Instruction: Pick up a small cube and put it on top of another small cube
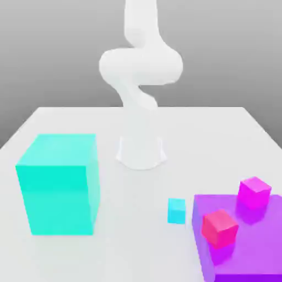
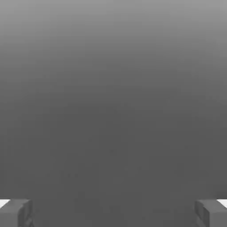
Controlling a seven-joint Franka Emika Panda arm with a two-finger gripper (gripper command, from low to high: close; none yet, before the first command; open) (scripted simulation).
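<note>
Gripper [image 2: 113,213] wide open, nothing between its fingers [image 2: 15,213], only grey background ahead. Small cyan cube [image 1: 177,211] sits on the table [image 1: 137,187], just beside the purple block [image 1: 248,248]. Reddish-pink cube [image 1: 220,227] rests on that block.

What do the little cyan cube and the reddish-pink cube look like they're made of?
Both are simulator renders, so the material is a guess. The small cyan cube looks like matte plastic or painted foam: flat, even colour, no grain, no highlights. The reddish-pink cube, sitting on the purple block, looks the same: plain faces, soft shading, no gloss.
</note>
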